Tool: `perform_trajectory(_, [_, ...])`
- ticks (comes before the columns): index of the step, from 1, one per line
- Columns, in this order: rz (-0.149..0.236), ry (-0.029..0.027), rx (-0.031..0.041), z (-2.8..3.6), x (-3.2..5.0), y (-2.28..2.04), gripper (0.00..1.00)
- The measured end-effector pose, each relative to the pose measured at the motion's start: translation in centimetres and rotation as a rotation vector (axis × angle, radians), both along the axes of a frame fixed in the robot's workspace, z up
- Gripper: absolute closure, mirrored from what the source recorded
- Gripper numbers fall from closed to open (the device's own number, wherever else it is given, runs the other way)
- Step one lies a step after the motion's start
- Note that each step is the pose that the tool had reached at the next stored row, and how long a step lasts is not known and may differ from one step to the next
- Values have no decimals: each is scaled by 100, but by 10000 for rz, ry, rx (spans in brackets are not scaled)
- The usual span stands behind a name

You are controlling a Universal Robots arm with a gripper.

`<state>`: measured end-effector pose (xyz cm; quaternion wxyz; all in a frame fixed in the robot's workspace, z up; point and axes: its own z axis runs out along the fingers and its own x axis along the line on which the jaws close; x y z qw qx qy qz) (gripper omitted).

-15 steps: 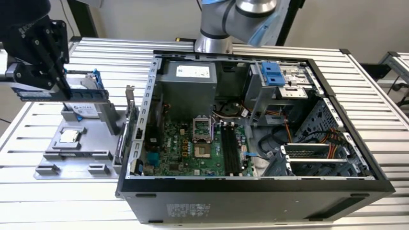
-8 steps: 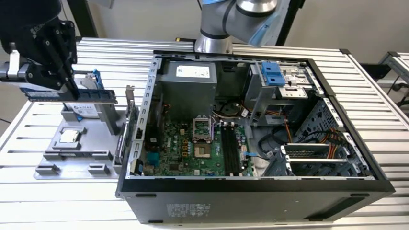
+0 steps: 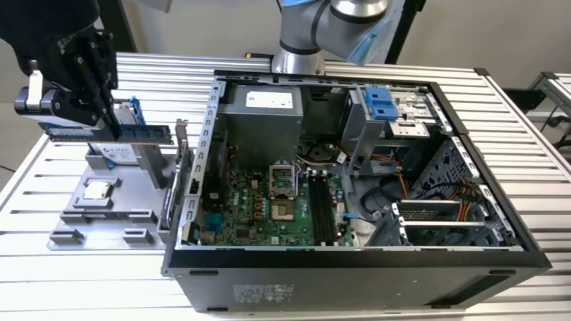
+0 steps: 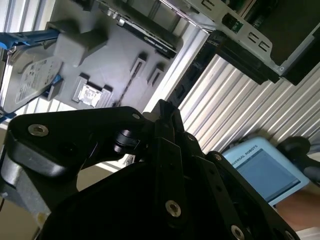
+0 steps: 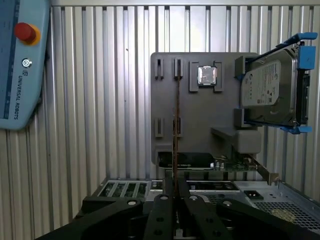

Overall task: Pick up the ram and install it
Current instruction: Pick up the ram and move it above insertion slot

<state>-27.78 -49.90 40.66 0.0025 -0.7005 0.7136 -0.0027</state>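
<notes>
One ram pinched between two fingers, apparently above one tray.

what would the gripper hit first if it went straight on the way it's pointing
Most likely the grey parts tray: the gripper, shut on the ram, points at its narrow slots beside the processor chip. The ram's edge would arrive first; depth is unclear.

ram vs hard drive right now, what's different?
The ram is a thin blue stick; the hard drive is a thick silver box with blue rails. The ram is clamped in the gripper; the hard drive sits on edge in the grey fixture. Both are outside the computer case.
</notes>
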Motion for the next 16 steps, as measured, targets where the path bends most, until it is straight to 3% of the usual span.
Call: perform_trajectory(16, [15,0,0,0,213,0,100])
